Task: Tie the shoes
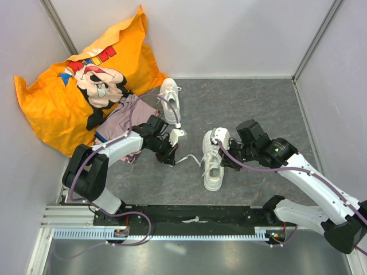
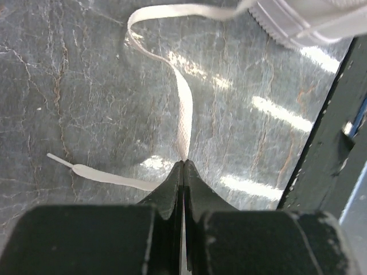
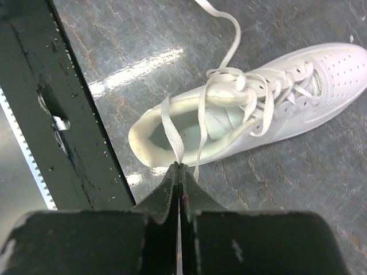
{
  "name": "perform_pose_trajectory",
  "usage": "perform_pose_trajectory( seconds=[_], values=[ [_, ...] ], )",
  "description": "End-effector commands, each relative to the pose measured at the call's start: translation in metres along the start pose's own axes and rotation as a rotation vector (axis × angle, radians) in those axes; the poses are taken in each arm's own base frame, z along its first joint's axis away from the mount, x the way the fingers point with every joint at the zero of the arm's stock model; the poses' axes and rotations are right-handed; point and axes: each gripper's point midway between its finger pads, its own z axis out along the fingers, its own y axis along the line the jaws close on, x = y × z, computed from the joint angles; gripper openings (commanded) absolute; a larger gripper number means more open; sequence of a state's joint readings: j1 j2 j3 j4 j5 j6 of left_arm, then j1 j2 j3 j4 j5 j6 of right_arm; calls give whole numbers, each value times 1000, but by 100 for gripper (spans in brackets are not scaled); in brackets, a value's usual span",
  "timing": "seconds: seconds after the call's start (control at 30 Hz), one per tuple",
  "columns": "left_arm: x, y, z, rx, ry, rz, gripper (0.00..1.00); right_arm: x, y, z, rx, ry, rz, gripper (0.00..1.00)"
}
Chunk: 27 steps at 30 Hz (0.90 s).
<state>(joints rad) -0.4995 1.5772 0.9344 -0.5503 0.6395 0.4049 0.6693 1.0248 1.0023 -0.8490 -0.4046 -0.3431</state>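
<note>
White lace [image 2: 183, 123] pinched tight in left claw [image 2: 183, 165], right claw [image 3: 179, 166] clamped on second lace [image 3: 172, 134], beside sneaker [image 3: 269, 109] heel.

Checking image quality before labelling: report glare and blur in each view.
Top external: even light, sharp throughout. Left wrist: bright glare streaks on the grey marbled tabletop; black gripper fingers blurred up close. Right wrist: a glare streak beside the white perforated lace-up sneaker; near fingers soft.

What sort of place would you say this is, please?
Most likely a robotics lab test cell: plain white walls box in a grey stone-look tabletop, robot arms are bolted to a rail at its near edge, and white sneakers and an orange cartoon pillow lie there.
</note>
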Motion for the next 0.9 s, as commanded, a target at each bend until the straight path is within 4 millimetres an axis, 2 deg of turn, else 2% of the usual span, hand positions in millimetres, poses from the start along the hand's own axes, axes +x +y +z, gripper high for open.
perform_pose_trajectory(
  seconds=[0.0,0.2,0.3,0.33,0.43,0.47,0.53,0.67,0.7,0.8,0.87],
  values=[
    [-7,-4,-11,2,-48,210,2,9,-9,1,22,27,63,0],
    [11,-3,-23,-32,-12,451,2,15,-15,-1,12,104,99,0],
    [-1,-8,-30,-22,-43,565,7,14,-12,4,-21,123,138,0],
    [-9,-9,-34,-26,-63,590,18,13,-11,4,-27,123,157,0],
    [-42,-12,-46,-39,-138,661,32,12,-13,8,-25,115,184,0],
    [-51,-14,-48,-33,-162,650,33,11,-13,8,-16,106,201,0],
    [-86,-19,-55,-22,-258,657,35,11,-18,9,6,86,221,0],
    [-138,-29,-53,96,-383,540,36,3,-26,4,69,0,272,0],
    [-146,-35,-49,130,-402,526,36,0,-32,4,91,-26,276,0],
    [-169,-36,-35,189,-435,468,35,1,-41,4,138,-42,300,0],
    [-183,-36,-32,205,-461,435,34,0,-43,4,141,-51,308,0]
  ],
)
